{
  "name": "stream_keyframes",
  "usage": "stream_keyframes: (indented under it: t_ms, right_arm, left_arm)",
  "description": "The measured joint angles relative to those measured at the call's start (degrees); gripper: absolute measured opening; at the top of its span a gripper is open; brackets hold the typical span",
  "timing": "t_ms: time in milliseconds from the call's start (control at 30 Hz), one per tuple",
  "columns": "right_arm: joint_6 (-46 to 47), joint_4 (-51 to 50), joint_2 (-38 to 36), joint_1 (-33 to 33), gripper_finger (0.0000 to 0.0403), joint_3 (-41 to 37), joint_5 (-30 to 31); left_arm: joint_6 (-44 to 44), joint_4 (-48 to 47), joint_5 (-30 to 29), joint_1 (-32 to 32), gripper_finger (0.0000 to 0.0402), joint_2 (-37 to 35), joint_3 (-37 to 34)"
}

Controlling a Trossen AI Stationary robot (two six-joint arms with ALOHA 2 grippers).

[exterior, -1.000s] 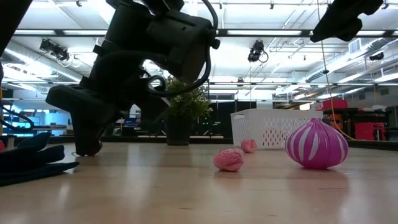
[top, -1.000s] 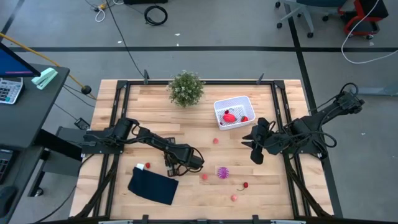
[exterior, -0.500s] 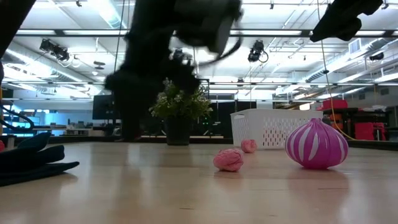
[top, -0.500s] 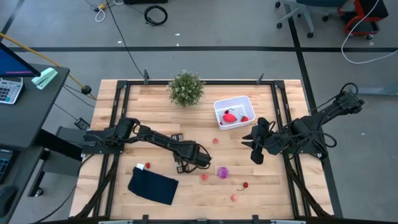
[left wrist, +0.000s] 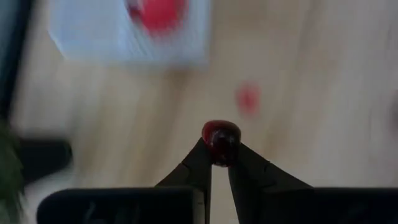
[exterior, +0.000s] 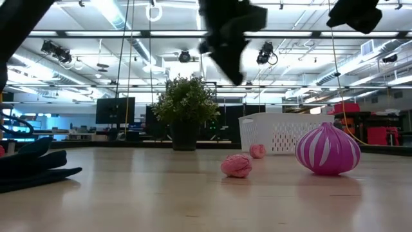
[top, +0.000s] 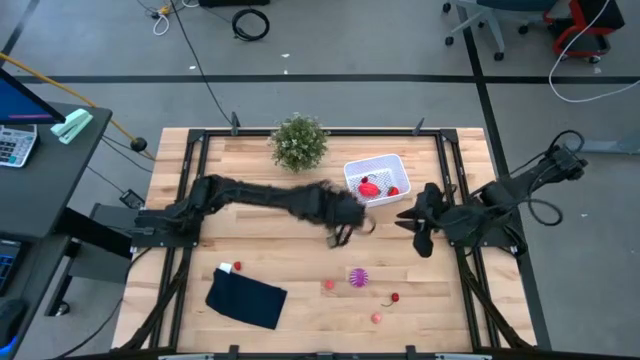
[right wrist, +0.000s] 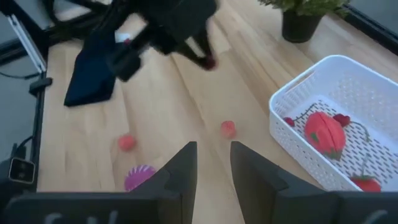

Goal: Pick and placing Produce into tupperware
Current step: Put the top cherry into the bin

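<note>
Left wrist view shows you your left gripper (left wrist: 219, 163) pinched almost closed on a small dark red toy cherry (left wrist: 221, 138), carried above the wooden table (top: 250, 240) just at the 8 o'clock corner of the white perforated plastic basket (top: 352, 172). That basket sits at 1 o'clock from the table's middle with a red strawberry-like fruit (top: 369, 186) inside, while the purple-and-white striped onion (top: 359, 277) lies toward 5 o'clock. Your right gripper (right wrist: 213, 162) waits at 3 o'clock, fingers slightly apart and empty.
</note>
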Motion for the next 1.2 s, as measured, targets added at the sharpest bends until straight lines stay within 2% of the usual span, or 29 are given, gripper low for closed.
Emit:
stream_keyframes:
  t_ms: [100,200,300,400,633,833,1200]
  right_arm:
    - [0.3,-1.6,-1.5,1.8,0.0104,-0.5,1.0]
    - [0.5,-4.2,-2.2,2.8,0.0104,-0.5,1.6]
    - [0.3,-5.5,-2.4,3.0,0.0104,-0.6,2.7]
    - [-1.5,-6.6,-2.7,3.0,0.0104,-0.6,3.0]
    - [-4.8,-6.8,-4.0,3.0,0.0104,-0.6,4.5]
    - [-5.7,-6.9,-5.3,3.0,0.0104,-0.6,5.8]
    - [-5.7,-6.9,-5.3,3.0,0.0104,-0.6,5.9]
  left_arm:
    - [4.9,11.0,2.1,3.8,0.0049,-0.1,1.6]
    - [8.8,23.0,8.4,7.8,0.0042,-0.1,1.6]
    - [10.0,34.6,13.5,11.4,0.0038,0.6,1.7]
    - [9.7,40.8,17.8,14.3,0.0045,2.4,1.7]
    - [5.6,41.0,18.7,17.4,0.0058,8.8,1.6]
    - [8.1,41.5,18.6,17.1,0.006,12.2,1.6]
    - [10.7,37.4,18.7,16.3,0.0122,13.0,1.6]
